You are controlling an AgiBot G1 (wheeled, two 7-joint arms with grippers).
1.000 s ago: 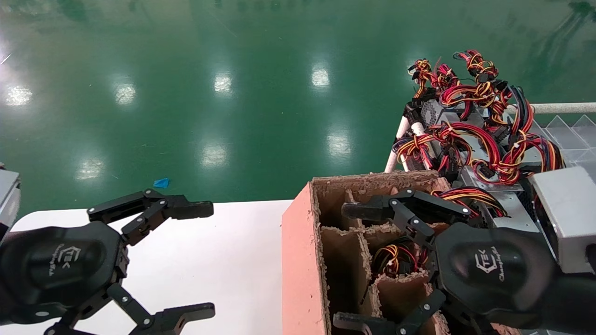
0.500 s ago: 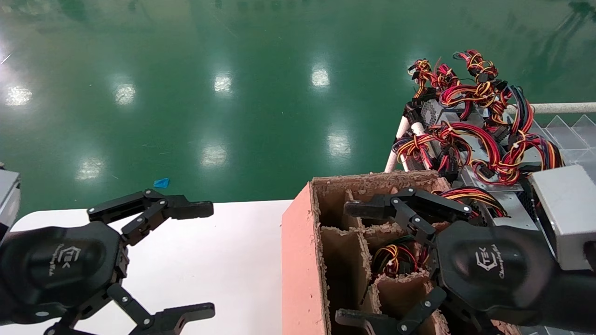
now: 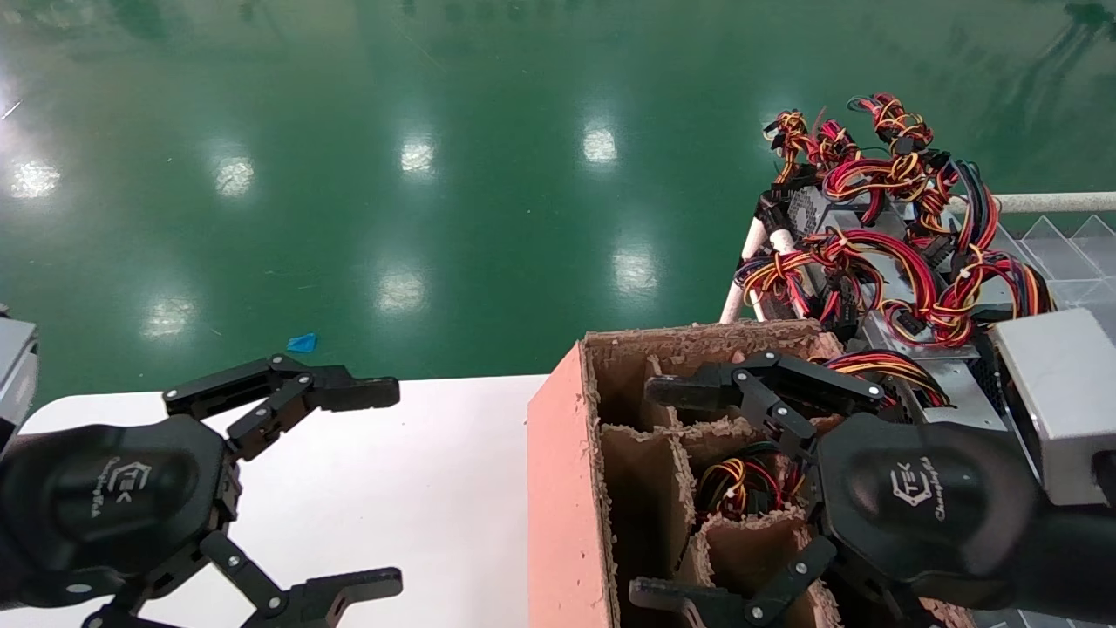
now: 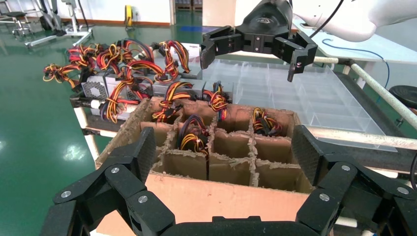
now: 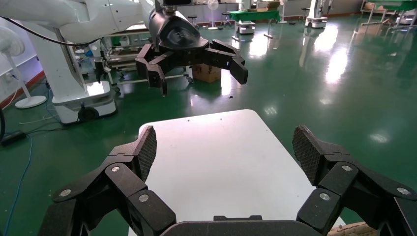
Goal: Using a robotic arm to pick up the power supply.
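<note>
While the power supplies [image 3: 881,253] lie heaped on the rack beyond the carton, their red, yellow and black cable bundles [image 3: 872,174] curling over the grey metal cases, we see none of them held; more cable bundles [image 4: 194,135] show inside several cells of the partitioned cardboard carton [image 3: 567,488], and in the head view one such bundle [image 3: 741,484] sits in a cell directly between the right fingers. Our right gripper [image 3: 671,493] hangs over the carton with its jaws spread wide, one finger [image 3: 697,390] above the far cells and the other [image 3: 689,600] above the near edge; it grasps nothing; its glossy black housing [image 3: 924,493] bears the white logo, and the silver-grey wrist box [image 3: 1059,401] sits behind it. From the left wrist view we see that same gripper [image 4: 252,54] poised above the carton, fingers apart, clear of the cables below.

Our left gripper [image 3: 370,488] hovers over the white table [image 3: 418,488], well apart from the carton; its jaws are likewise wide open and empty, one finger [image 3: 349,392] near the table's far edge and the other [image 3: 349,586] nearer us. In the right wrist view it appears farther off [image 5: 196,66], above the far side of the table [image 5: 221,157].

Beside the rack we see a clear plastic divider tray [image 4: 295,93], bordered by a white pipe rail [image 3: 1055,202]; the carton stands at the table's right end; beyond everything lies the glossy green floor [image 3: 436,174], with a small blue scrap [image 3: 302,342] on it near the table's far edge.
</note>
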